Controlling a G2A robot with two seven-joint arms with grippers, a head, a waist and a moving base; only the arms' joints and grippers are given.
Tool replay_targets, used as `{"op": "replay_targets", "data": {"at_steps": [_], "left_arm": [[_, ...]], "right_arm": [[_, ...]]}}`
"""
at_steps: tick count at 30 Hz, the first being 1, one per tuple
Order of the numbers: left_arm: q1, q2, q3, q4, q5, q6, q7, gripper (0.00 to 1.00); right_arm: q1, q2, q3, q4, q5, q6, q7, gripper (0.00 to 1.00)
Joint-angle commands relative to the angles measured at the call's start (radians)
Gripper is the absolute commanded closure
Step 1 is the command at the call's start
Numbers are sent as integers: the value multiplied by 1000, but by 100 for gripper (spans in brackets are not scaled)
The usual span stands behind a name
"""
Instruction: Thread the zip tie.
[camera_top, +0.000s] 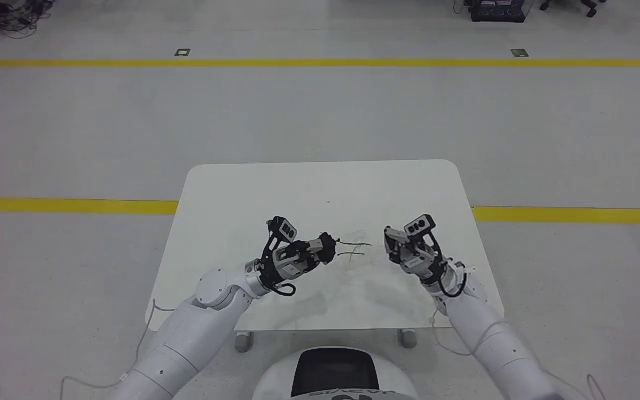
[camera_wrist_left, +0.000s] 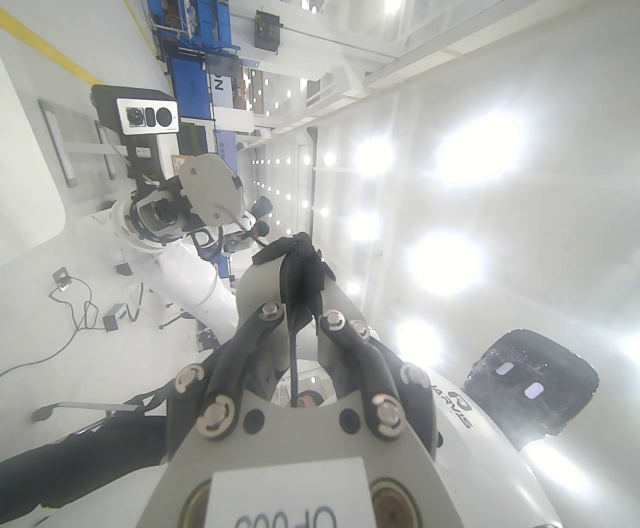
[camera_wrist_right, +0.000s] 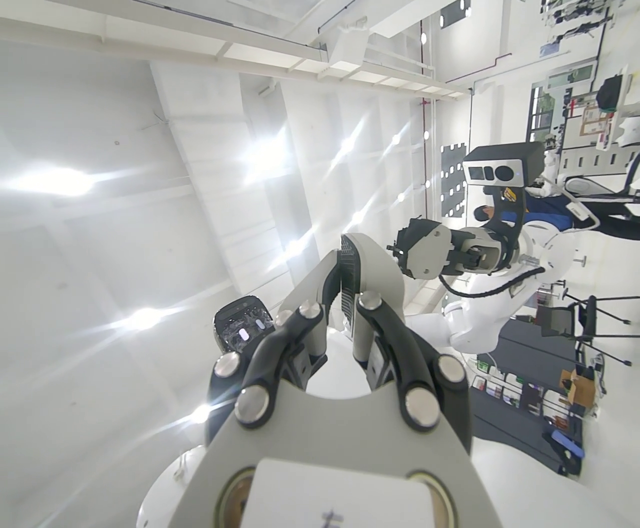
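Item 1: zip tie (camera_top: 351, 247), black and thin, held over the white table (camera_top: 320, 185) between the 2 grippers. One part is clamped in the left gripper (camera_top: 328, 246), whose jaws are closed on it. A length runs back between the fingers toward the wrist, and the free part projects toward the right gripper (camera_top: 390, 238).

Item 2: right gripper, jaws pressed together, nothing seen between them. It sits near the tie's free end; contact cannot be told.

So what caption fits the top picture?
Left gripper holds a zip tie toward the right gripper above the table.
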Motion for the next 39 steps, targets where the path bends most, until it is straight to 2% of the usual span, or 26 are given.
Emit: {"op": "replay_targets", "data": {"at_steps": [1,2,3,10,13,14,16,18,21,24,28,39], "left_arm": [[0,0,0,0,0,0,0,100],[0,0,0,0,0,0,0,100],[0,0,0,0,0,0,0,100],[0,0,0,0,0,0,0,100],[4,-2,15,-17,-2,35,24,100],[7,-3,18,-21,-18,51,32,100],[11,-5,16,-23,-72,79,27,100],[11,-4,10,-22,-97,94,6,100],[16,-3,1,-22,-115,105,7,100],[22,-3,-4,-30,-119,101,25,100],[21,-3,-9,-31,-124,97,12,100],[21,-3,-9,-31,-124,97,12,100]], "right_arm": [[-8,5,13,-6,1,5,0,84],[-11,7,18,-5,1,12,0,37],[-12,8,24,-5,7,14,0,0],[-12,8,24,-5,7,14,0,0],[-16,8,27,-18,-8,4,-33,0],[-24,9,36,-32,-25,-15,-61,0],[-38,12,60,-58,-43,-15,-81,0],[-58,14,90,-85,-65,-15,-98,0],[-84,14,132,-122,-89,-15,-120,0],[-111,8,176,-167,-113,-15,-145,0],[-142,-3,207,-218,-165,-15,-176,0],[-142,-3,207,-218,-165,-15,-176,0]]}}
